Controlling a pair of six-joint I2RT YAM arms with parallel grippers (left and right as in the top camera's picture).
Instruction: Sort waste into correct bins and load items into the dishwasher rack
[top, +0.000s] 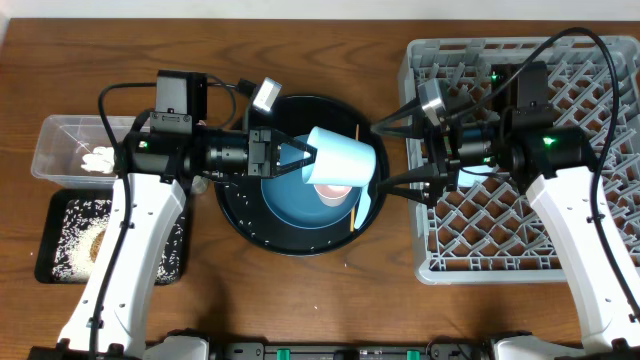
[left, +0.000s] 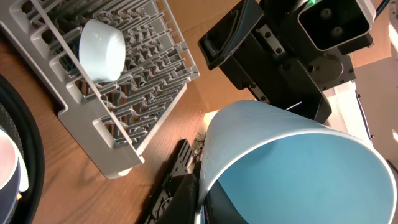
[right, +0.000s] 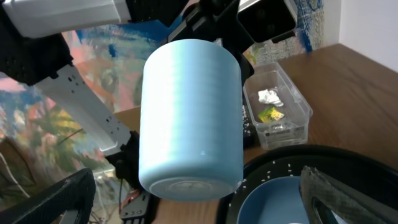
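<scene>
Overhead: your left end effector (top: 308, 163) pinches the cup (top: 340, 158) by its rim above the round tray (top: 240, 215); your right end effector (top: 376, 158) is spread either side of its base.
Left wrist: a cup (left: 102, 50) sits in the rack (left: 143, 93).
Right wrist: the tub (right: 280, 112) lies behind the cup.

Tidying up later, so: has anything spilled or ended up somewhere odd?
Yes: loose white rice grains lie scattered on the large round black tray, around the large dark-blue plate. They look like spilled, unsorted waste.
</scene>
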